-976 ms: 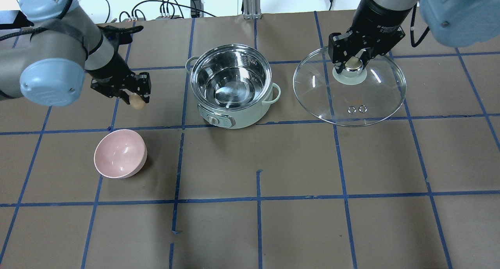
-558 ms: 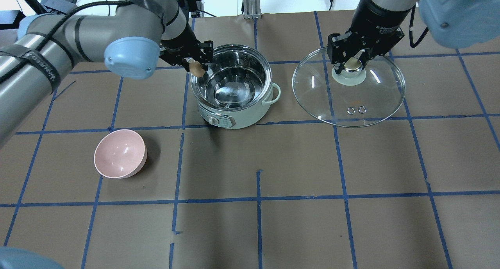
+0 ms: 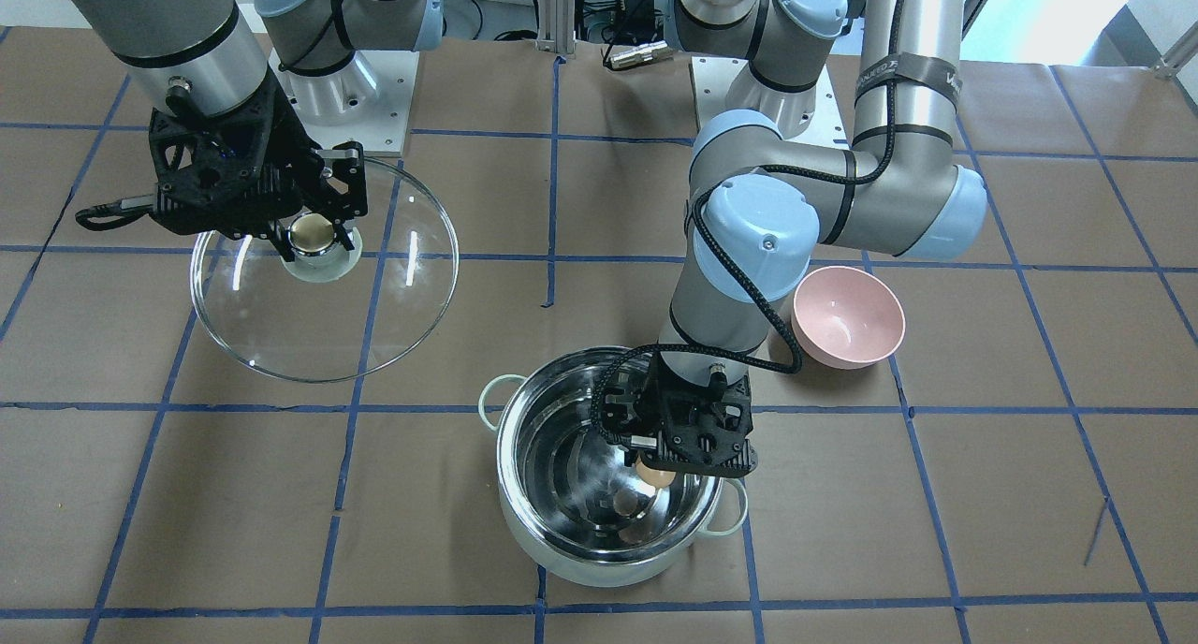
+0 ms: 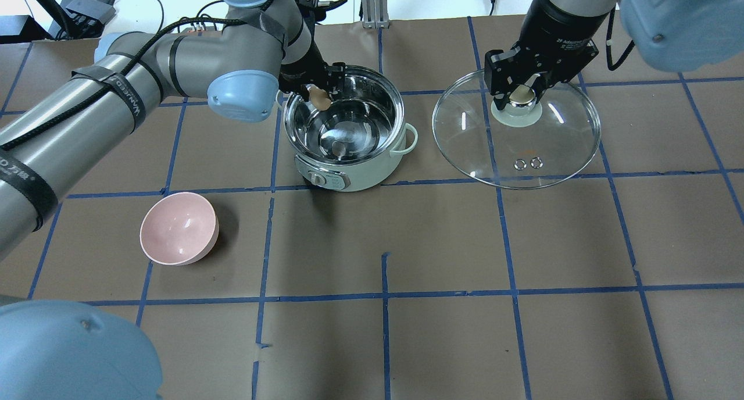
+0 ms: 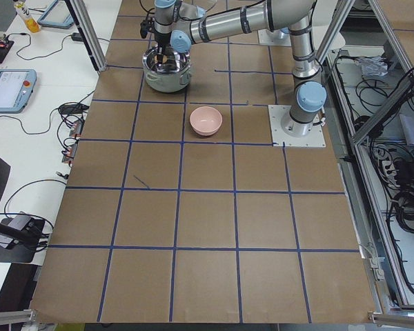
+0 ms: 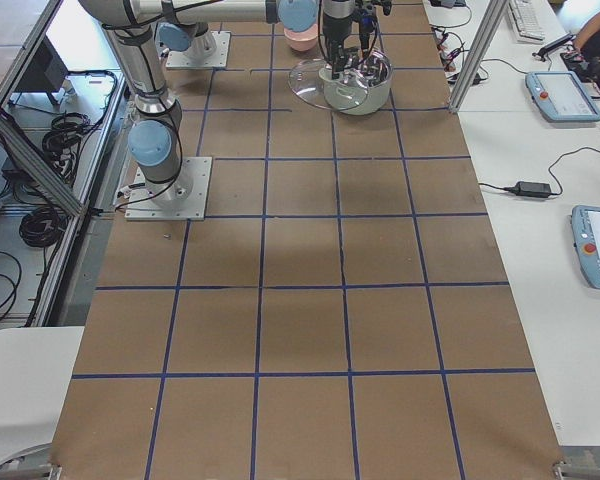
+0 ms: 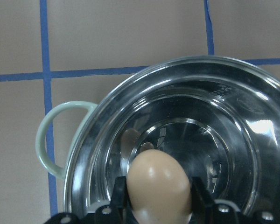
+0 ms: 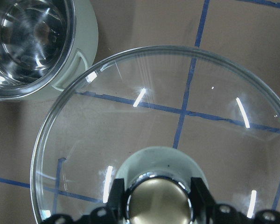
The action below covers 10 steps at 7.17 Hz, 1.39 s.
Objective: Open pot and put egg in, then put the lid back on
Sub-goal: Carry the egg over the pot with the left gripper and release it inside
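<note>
A: What sits nearest the robot on the worktop [image 4: 442, 243]?

B: The bowl [image 4: 178, 228], toward the left edge. It is upright, so its mouth faces up and its pink inside shows.

A: And further out?

B: The pot [image 4: 354, 176], toward the far edge and about midway between left and right. Its mouth is uncovered and the steel inside shines with reflections.

A: Where is the egg?

B: The egg [image 7: 158, 184] is pinched between the fingers of the left gripper [image 3: 658, 471]. It hangs over the pot's mouth, inside the line of the rim on the pot's left, near a loop handle [image 7: 49, 140]. It is clear of the bottom, but I cannot tell how far below the rim it is.

A: And the lid?

B: The lid [image 4: 552, 150] is just beside the pot, toward the right edge, with a gap between them. The right gripper [image 3: 314, 235] is clenched on its knob [image 8: 157, 203]. I cannot tell whether the glass rim touches the worktop.

A: How do the arms stand?

B: The left arm [image 4: 174, 57] stretches in from the left edge and bends at the elbow. Its wrist points down into the pot. The right arm [image 4: 569, 10] drops steeply from the right, with its wrist over the knob.
</note>
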Each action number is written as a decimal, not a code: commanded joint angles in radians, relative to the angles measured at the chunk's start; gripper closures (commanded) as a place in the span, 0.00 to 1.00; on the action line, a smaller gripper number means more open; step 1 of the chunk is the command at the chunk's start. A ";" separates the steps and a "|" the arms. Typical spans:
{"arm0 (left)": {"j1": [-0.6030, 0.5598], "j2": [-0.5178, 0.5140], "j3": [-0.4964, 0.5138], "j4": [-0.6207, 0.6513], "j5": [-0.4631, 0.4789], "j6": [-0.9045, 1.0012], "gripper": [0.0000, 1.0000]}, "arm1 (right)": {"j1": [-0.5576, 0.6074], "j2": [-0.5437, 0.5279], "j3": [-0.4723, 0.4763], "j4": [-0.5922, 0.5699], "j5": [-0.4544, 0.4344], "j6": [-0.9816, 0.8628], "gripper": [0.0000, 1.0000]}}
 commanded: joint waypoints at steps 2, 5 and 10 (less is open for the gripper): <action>0.004 0.061 0.001 -0.020 0.012 0.022 0.08 | 0.000 0.000 0.000 0.000 0.000 0.000 0.80; 0.153 0.289 -0.049 -0.411 0.009 0.042 0.06 | 0.000 0.000 0.002 0.000 0.002 -0.002 0.80; 0.172 0.504 0.015 -0.790 0.084 0.130 0.01 | 0.011 0.024 -0.050 0.000 0.017 0.041 0.81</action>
